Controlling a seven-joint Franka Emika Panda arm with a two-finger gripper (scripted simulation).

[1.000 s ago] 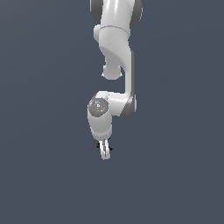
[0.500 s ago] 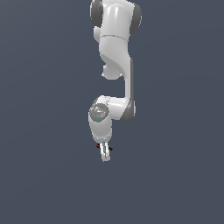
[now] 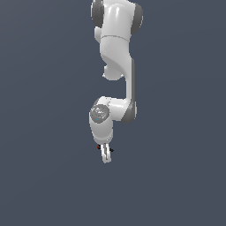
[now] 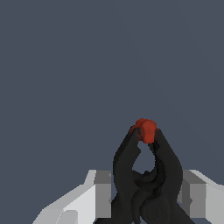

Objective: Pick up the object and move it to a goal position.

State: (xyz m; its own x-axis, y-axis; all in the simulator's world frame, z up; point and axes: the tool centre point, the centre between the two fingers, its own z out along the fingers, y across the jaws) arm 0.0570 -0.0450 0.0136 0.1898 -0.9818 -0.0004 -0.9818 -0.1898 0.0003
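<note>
The object is a small black spring-clamp-like thing with a red tip (image 4: 145, 129). In the wrist view its black body (image 4: 146, 183) fills the space between my two white fingers (image 4: 103, 192), which are shut on it. In the exterior view my gripper (image 3: 105, 156) hangs below the white arm, pointing down. Only small black and red bits of the object (image 3: 99, 147) show at the sides of the fingers there. The gripper appears to be held above the grey floor; no goal marker shows.
Plain dark grey floor (image 3: 176, 176) all around. The white arm's wrist and elbow (image 3: 110, 114) rise above the gripper in the exterior view.
The arm has carried the gripper and the held object slightly toward the exterior view's right and a little down. The grip has not changed.
</note>
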